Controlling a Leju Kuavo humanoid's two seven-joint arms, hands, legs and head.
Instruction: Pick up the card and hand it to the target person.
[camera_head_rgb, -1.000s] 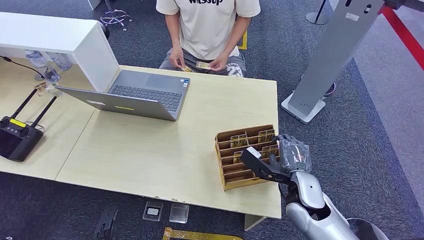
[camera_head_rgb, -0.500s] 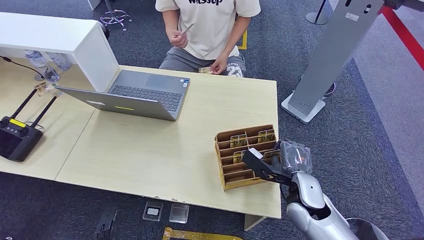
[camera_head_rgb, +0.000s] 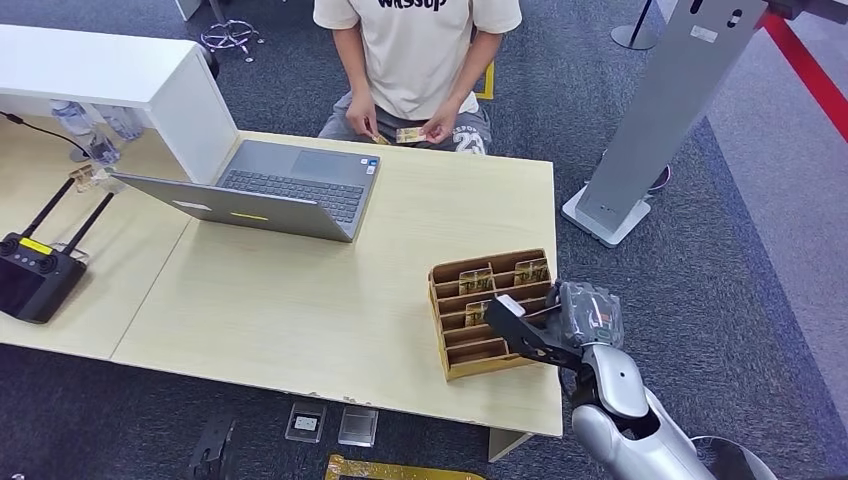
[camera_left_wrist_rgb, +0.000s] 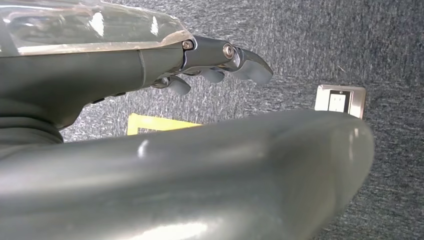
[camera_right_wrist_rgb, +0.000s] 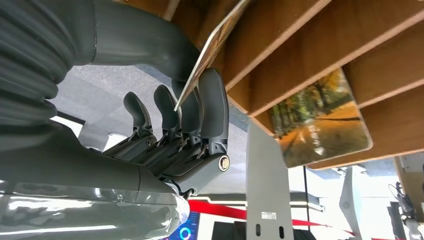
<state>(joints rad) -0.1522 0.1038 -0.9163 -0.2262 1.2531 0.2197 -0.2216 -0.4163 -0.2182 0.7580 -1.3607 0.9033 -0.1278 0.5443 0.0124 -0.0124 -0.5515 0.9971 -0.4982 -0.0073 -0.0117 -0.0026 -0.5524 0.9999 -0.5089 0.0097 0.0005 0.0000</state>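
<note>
right hand (camera_head_rgb: 560, 322) at wooden rack (camera_head_rgb: 470, 345) near table's right edge (camera_head_rgb: 553, 300), thumb and fingers (camera_right_wrist_rgb: 200, 117) pinching card (camera_right_wrist_rgb: 212, 47). left hand (camera_left_wrist_rgb: 220, 62) over carpet, we see fingers loosely spread, holding nothing.

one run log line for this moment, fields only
phase: grasping card | right hand: pinching card at wooden rack | left hand: empty, beside body

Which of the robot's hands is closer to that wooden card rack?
Right. The right hand is at the wooden card rack, fingers on a card; the left hand hangs over carpet.
</note>
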